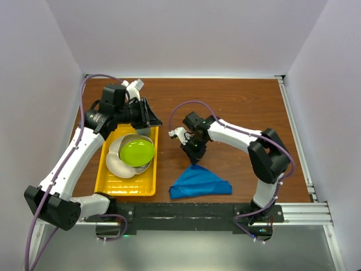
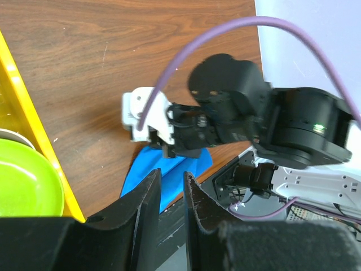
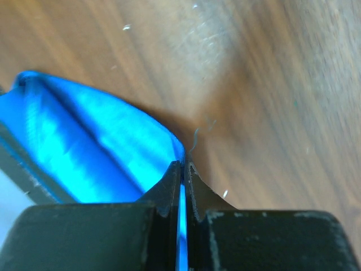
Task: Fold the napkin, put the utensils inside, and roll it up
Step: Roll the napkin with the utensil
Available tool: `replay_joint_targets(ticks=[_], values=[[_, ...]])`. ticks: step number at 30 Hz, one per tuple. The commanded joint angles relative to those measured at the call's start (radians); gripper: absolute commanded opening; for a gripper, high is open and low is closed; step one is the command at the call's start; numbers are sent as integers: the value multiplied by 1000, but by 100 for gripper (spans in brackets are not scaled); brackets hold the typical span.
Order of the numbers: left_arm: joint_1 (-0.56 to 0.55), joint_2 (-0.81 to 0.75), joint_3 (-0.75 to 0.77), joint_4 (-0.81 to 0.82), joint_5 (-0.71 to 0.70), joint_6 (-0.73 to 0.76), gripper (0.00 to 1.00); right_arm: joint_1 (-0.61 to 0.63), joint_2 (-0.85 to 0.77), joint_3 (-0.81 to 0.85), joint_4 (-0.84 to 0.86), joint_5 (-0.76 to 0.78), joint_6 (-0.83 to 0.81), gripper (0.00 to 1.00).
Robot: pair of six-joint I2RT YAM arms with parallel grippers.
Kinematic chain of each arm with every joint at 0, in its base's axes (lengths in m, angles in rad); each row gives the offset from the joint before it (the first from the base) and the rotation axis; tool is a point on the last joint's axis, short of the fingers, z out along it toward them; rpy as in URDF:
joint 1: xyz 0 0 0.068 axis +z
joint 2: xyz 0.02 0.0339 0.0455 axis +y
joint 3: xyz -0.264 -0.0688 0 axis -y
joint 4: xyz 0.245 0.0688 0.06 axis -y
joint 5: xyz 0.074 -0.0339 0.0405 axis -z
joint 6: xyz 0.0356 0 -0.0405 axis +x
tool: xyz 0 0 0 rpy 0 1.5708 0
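The fold is the step in hand. The napkin (image 1: 201, 184) lies bunched in a rough triangle by the near edge of the tabletop (image 1: 242, 107), a little right of the middle and just beside the yellow tray (image 1: 106, 191). The right fingers (image 3: 174, 187) are pressed fully together on the napkin's far corner, with a thin strip of blue cloth caught between them. The rest of the cloth trails from that pinch toward the near edge and rests on the wood.

The left fingers (image 2: 155, 189) hang above the far end of the tray, well apart from the napkin. They stand a narrow slit apart and hold nothing.

As I judge it, the cloth is not yet a tidy fold. The next move calls for lifting the pinched corner only a little and carrying it across the cloth, so the layers land flat and do not drag into a heap. The pinch is near the very edge of the corner, so a quick pull could slip it free.

No fork shows in any view. It may be hidden in the tray under the green bowl (image 1: 137, 152) and the pale dishes, but I cannot tell. Placing and rolling are both yet to come.
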Motion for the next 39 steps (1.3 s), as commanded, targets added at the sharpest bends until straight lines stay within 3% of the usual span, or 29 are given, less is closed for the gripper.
replay_joint_targets(ticks=[1, 13, 26, 33, 39], values=[[-3, 2, -14, 43, 39, 9, 27, 13, -145, 14, -84, -51, 39, 0], [-3, 9, -63, 76, 70, 4, 27, 92, -297, -110, -112, -130, 118, 0], [-2, 5, -78, 73, 68, -5, 27, 131, -354, -172, -117, -192, 186, 0], [-2, 5, -80, 71, 65, -8, 26, 134, -392, -221, -31, -273, 368, 0], [-2, 5, -83, 67, 71, -2, 26, 137, -389, -265, 6, -269, 414, 0]])
